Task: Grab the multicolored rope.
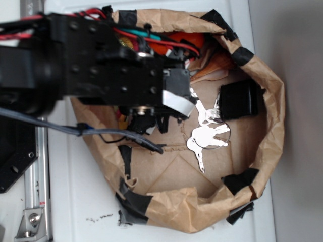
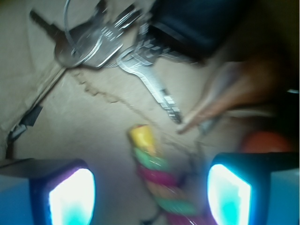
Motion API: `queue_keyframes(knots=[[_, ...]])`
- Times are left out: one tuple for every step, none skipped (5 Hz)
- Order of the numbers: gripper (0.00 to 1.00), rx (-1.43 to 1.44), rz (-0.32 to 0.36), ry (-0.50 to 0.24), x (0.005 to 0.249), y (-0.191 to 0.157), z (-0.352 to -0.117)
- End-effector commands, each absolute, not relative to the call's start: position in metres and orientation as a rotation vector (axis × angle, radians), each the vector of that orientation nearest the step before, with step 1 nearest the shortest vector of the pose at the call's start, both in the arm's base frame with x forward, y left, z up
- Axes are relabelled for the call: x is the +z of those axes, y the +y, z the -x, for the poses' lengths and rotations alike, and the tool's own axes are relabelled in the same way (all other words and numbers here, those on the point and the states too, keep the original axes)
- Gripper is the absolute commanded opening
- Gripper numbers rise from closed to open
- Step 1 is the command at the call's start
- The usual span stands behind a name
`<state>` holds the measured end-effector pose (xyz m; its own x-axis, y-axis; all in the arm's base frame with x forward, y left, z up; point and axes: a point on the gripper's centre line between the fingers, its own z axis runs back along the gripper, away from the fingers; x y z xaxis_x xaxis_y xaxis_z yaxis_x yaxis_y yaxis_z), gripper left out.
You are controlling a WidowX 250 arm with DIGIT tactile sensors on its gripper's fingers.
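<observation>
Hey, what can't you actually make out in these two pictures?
- Rope: the wrist view's bottom edge cuts it off; in the exterior view the arm hides it.
- Gripper: open around the rope in the wrist view; contact can't be judged through blur.
- Orange object: blurred in the wrist view, partly behind the right jaw.
- Keys: teeth too small in the exterior view.

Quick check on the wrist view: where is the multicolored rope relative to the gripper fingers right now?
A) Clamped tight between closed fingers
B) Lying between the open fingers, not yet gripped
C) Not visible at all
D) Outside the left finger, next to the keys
B: the multicolored rope lies on the brown paper between the two spread fingers of the gripper, with gaps on both sides.
</observation>
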<state>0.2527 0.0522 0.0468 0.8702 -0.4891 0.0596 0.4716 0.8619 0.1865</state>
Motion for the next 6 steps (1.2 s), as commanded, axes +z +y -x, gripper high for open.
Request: queue_keyframes(knots=[[1.00,-0.487,0.046,-0.051,0.021,0.083,-0.251],[1.00,-0.480,0.048,-0.041,0.015,0.085,-0.253],[1.00,-0.513,0.024,-0.030,0.011,0.081,-0.251],[1.00,-0.506,0.011,-0.021,0.008,0.085,-0.244],[0.00,-0.444,0.008,-0.032,0.008,0.089,-0.243],[0.00,-0.428,0.013,-0.029,0.006,0.088,-0.242]])
